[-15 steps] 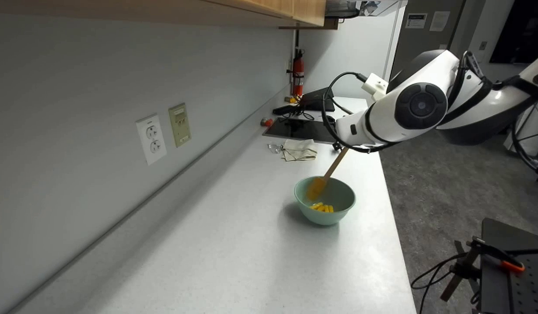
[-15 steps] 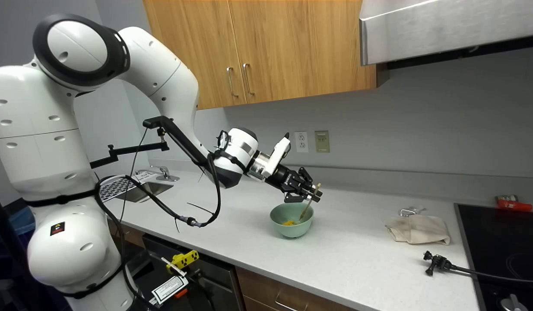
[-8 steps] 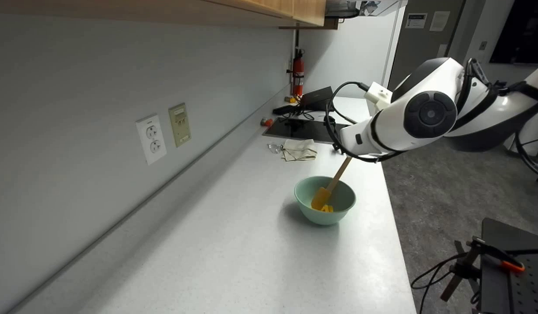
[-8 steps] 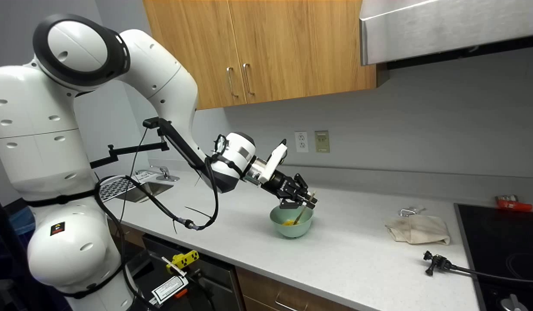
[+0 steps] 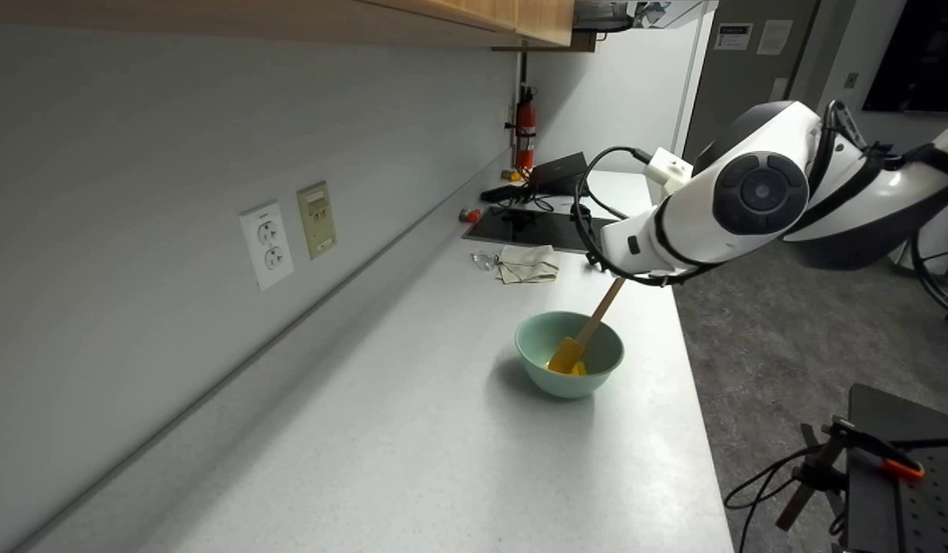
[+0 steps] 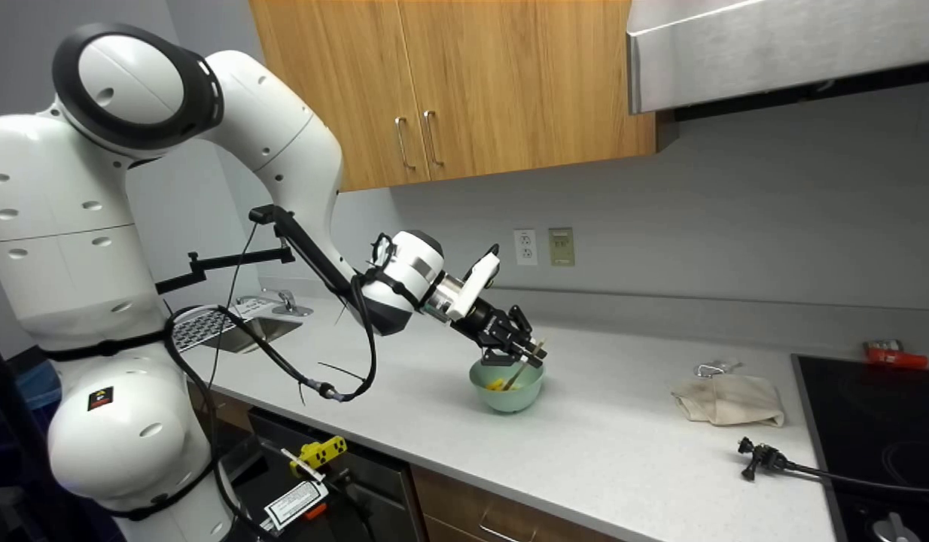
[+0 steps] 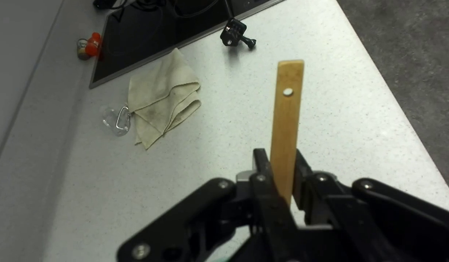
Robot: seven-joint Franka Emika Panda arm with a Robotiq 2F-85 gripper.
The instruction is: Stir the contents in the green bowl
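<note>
The green bowl (image 5: 568, 385) stands upright on the counter in both exterior views (image 6: 507, 401); only a sliver shows at the bottom of the wrist view. The contents, small yellow pieces (image 5: 578, 369), lie at its bottom, partly hidden by the spatula; they don't show in the wrist view. My gripper (image 7: 281, 160) is shut on the wooden handle of a spatula (image 7: 287, 116), whose handle end sticks up past the fingertips. In an exterior view the gripper (image 6: 538, 352) is just above the bowl's rim. The spatula's orange-yellow head (image 5: 566, 355) is down in the bowl, at the contents, with the handle tilted.
A folded cloth (image 6: 728, 400) with a clear clip-like item lies on the counter, before the black cooktop (image 6: 878, 421). A black camera mount with a cable (image 6: 766, 457) lies near the cloth. The wall (image 5: 174, 192) runs along the counter; wooden cabinets (image 6: 472, 83) hang above.
The arm has moved lower and the spatula head has come down from the bowl's inner side onto the yellow contents. The bowl has slid slightly left in both exterior views.
</note>
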